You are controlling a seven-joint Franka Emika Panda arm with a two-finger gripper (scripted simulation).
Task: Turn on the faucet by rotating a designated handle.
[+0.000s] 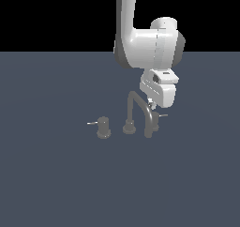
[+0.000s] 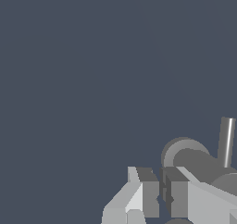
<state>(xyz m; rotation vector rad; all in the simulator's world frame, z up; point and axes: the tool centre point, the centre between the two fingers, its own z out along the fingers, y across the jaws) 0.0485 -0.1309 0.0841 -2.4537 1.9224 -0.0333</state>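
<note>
In the wrist view, nearest the lens, the gripper (image 2: 160, 193) is seen with its two fingers drawn almost together, only a thin dark slit left between them; nothing is pinched there. Just behind the fingers the handle (image 2: 185, 154) is shown as a stubby dark cylinder, with its pale lever pin (image 2: 226, 142) standing out from it beside the gripper.

In the exterior view the faucet (image 1: 136, 111) is set on the grey floor (image 1: 47, 174), and the handle (image 1: 155, 119) lies toward the exterior view's right, largely hidden behind the spout's drooping end. The gripper (image 1: 151, 102) is held just above it, close against the arch of the spout. The other knob (image 1: 103, 127), pin pointing to the exterior view's left, stands well apart.

Whether the pin is touched cannot be told. Several failures are judged possible: the pin is thin, so it could be slipped over or under if the fingers are swept past at the wrong height; the knob body could be struck instead of the pin, so that no turning is produced; and the spout could be knocked by the hand, given how closely it is crowded
</note>
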